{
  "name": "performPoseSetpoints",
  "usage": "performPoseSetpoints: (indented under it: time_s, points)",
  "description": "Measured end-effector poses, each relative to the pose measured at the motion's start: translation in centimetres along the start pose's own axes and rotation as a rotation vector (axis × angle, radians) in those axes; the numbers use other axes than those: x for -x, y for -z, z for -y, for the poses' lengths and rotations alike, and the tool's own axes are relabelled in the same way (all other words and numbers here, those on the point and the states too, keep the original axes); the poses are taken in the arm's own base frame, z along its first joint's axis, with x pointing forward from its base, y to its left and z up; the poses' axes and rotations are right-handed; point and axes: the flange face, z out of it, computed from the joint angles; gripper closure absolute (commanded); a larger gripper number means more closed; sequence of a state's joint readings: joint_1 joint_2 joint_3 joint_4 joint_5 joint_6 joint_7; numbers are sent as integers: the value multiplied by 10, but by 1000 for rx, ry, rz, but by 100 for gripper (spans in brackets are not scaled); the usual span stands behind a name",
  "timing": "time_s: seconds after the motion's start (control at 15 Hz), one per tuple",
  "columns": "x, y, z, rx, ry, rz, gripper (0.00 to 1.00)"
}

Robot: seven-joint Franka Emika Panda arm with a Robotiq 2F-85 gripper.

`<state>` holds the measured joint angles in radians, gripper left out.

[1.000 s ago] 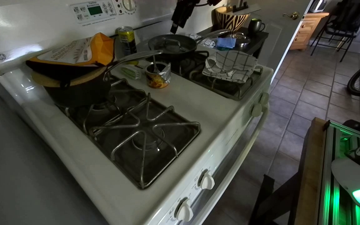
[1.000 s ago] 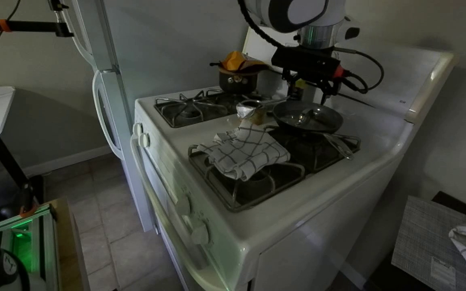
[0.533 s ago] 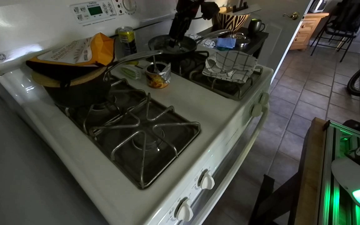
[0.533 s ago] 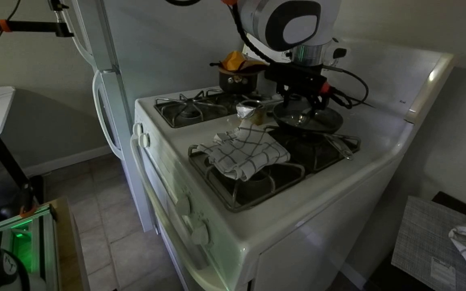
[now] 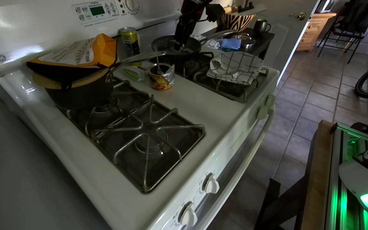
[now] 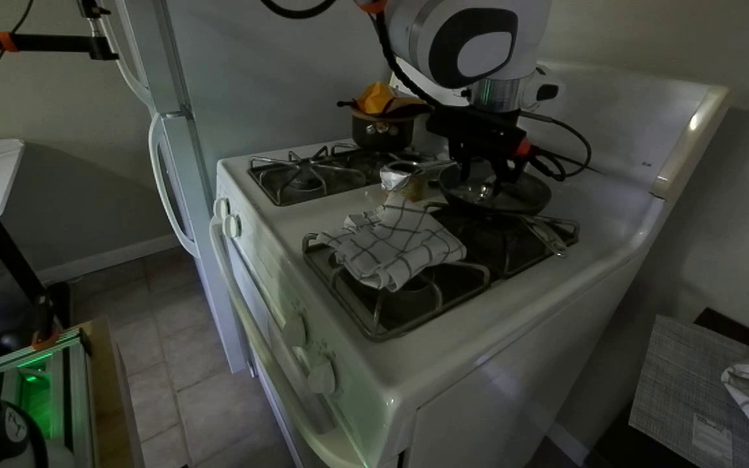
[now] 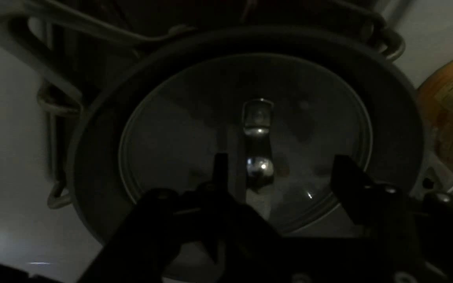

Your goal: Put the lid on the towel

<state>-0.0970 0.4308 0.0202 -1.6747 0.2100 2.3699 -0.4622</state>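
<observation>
A clear lid (image 7: pixel 195 129) with a shiny metal handle (image 7: pixel 258 165) lies inside a dark pan (image 7: pixel 395 133) on a back burner. The pan also shows in both exterior views (image 5: pixel 158 48) (image 6: pixel 534 201). My gripper (image 7: pixel 279 165) is open over the lid. In the wrist view the handle appears between the fingers, nearer the left one. No contact is visible. In both exterior views the gripper (image 5: pixel 180 45) (image 6: pixel 486 174) is low over the pan and hides part of the lid. A folded white checked towel (image 5: pixel 235 67) (image 6: pixel 394 244) lies on the front burner grate beside the pan.
An open foil-topped cup (image 5: pixel 160 80) with a utensil stands close to the pan. A tall can (image 5: pixel 129 41) stands behind it. A pot (image 5: pixel 81 92) with an orange bag (image 5: pixel 105 48) on top sits farther along. The pan's handle (image 6: pixel 547 235) sticks out past the grate.
My gripper has come down from above the pan to low over the lid, mostly in the first half second. Since then it has shifted only slightly. Lid, pan and towel have not moved.
</observation>
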Motion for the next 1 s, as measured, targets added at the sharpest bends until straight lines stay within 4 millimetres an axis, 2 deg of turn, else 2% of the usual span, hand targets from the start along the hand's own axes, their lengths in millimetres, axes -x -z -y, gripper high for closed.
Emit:
performPoseSetpoints:
  time_s: [0.07, 0.2, 0.27, 0.33, 0.4, 0.47, 0.53, 1.0]
  points:
    - [0, 0, -1, 2, -4, 1, 58]
    - [1, 0, -3, 6, -10, 2, 71]
    - [1, 1, -4, 7, -12, 2, 73]
    - [2, 0, -6, 9, -13, 4, 91]
    - [3, 0, -7, 11, -13, 5, 99]
    - [3, 0, -9, 15, -13, 8, 100]
    - [4, -1, -10, 17, -12, 9, 95]
    - [3, 0, -9, 17, 12, 9, 95]
